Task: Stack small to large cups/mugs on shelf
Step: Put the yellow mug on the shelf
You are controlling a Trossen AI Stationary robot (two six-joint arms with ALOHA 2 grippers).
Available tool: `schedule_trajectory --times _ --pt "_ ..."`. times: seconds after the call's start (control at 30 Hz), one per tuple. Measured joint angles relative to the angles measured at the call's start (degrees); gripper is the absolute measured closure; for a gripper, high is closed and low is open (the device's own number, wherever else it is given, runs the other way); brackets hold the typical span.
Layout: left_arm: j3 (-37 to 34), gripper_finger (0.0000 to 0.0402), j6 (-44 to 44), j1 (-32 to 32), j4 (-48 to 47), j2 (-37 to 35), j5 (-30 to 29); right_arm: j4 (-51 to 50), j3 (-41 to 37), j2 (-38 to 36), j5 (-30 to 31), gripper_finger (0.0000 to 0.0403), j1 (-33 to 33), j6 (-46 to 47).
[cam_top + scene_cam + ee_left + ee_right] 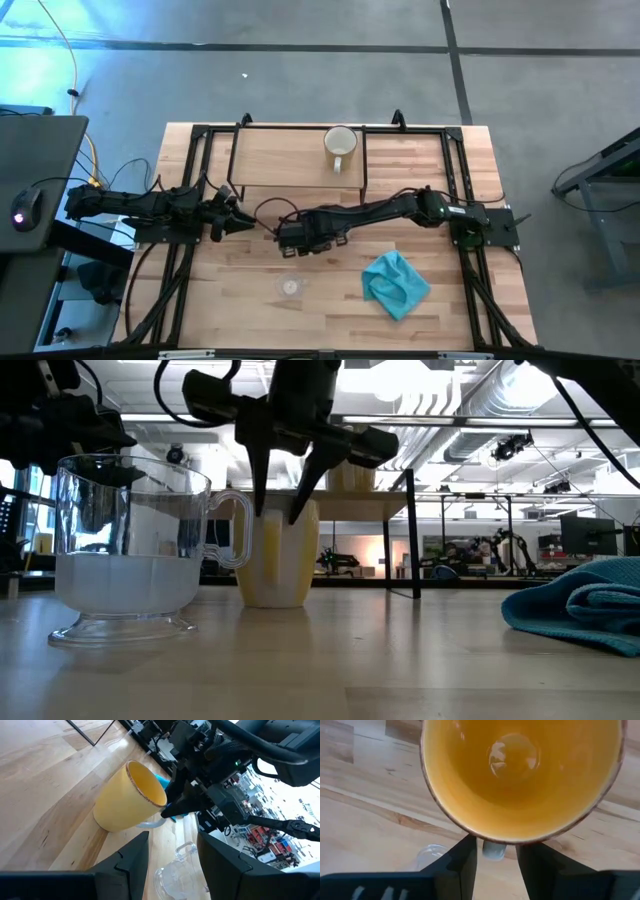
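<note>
from the high view my right arm stretches across the middle of the table, and the right gripper (300, 240) hangs just in front of the shelf (280, 160), over the orange mug (277, 555). in the low view its two dark fingers (258, 470) point down, spread apart, both tips within the mug's width. the right wrist view looks straight into the mug's open mouth, with the handle between the fingertips, so the fingers are partly open on either side of the handle and nothing is pinched yet. i cannot tell whether the tips touch the rim. the mug stands upright on the tabletop (330, 300), near the shelf's front legs. the clear glass cup (135, 550) stands upright on the table too, nearer the front edge (it looms large in the low view only because it is close to that camera), apart from the orange mug. the cream-white mug (340, 146) is on the shelf board, toward its right end, upright with its handle pointing to the front. my left arm waits at the table's left side, the left gripper (232, 222) near the right one, its fingers spread and holding nothing. the teal cloth (396, 284) lies crumpled on the table's right front part, well apart from the cups.
</note>
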Motion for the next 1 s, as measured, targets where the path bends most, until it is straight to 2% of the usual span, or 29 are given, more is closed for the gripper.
schedule_trajectory --times 0.57,1.0 --pt "0.0 0.0247 -0.8 0.0 0.1 0.0 0.2 3.7 0.0 0.0 0.8 0.0275 1.0 -2.4" --pt "0.0 0.0247 -1.0 0.0 0.1 0.0 0.2 6.6 0.0 -0.1 -1.6 0.0275 1.0 -4.0"
